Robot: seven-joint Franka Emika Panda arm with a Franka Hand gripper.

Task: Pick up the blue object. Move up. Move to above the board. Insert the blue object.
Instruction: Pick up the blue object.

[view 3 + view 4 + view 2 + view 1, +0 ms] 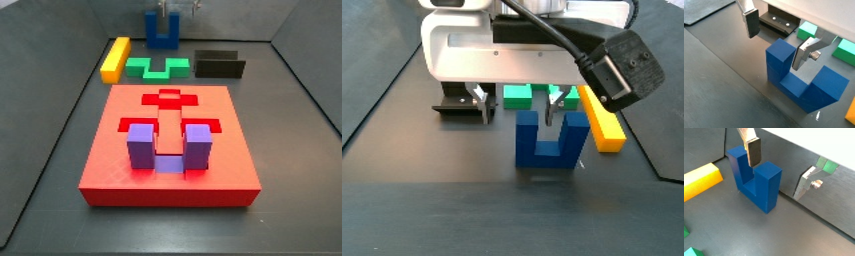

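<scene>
I see dark-blue blue object [549, 140] | red board [171, 150] | purple block [168, 146] | green block [158, 68] | yellow bar [116, 58] | silver, dark-padded tool [516, 103] astride the blue object's near prong | dark grey worktop [294, 140]

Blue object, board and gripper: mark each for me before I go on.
blue object [552, 140]: a side view, on its front face.
board [167, 186]: a side view, on its front wall.
gripper [516, 110]: a side view, midway between the fingertips, straddling one prong.
</scene>
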